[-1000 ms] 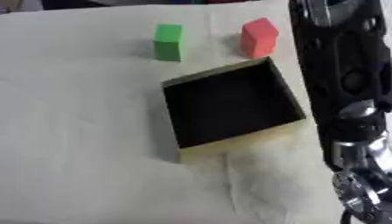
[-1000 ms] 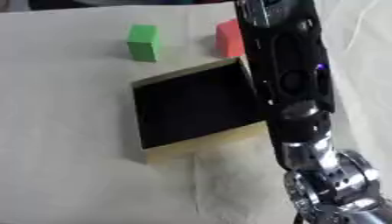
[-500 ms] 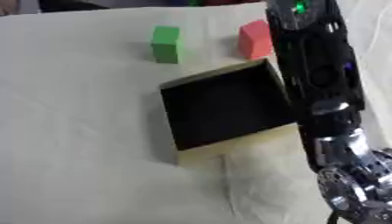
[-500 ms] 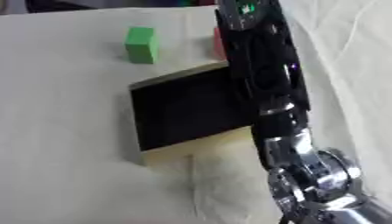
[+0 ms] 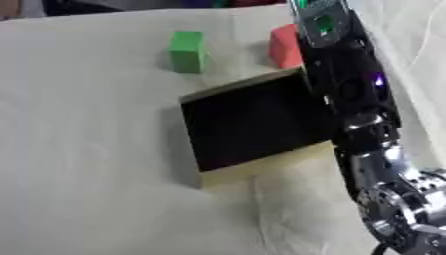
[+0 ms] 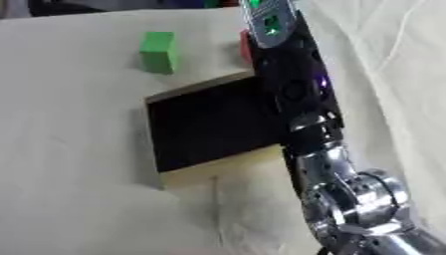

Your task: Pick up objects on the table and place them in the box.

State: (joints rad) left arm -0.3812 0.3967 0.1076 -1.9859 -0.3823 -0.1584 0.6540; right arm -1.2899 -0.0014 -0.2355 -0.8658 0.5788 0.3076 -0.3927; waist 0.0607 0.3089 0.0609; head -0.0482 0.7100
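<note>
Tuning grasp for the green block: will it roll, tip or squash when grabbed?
The green block probably won't roll: its faces look flat and it sits square on the table. It stands about as tall as wide, though a high push might tip it. It looks rigid, though foam can't be ruled out.

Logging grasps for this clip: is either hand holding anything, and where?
Cannot be told: the right arm reaches toward the red block, but no hand shows.

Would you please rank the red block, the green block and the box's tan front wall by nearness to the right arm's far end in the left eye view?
1. red block, left of it.
2. green block, farther left.
3. tan front wall, nearest the robot.
Right hand itself unseen.
</note>
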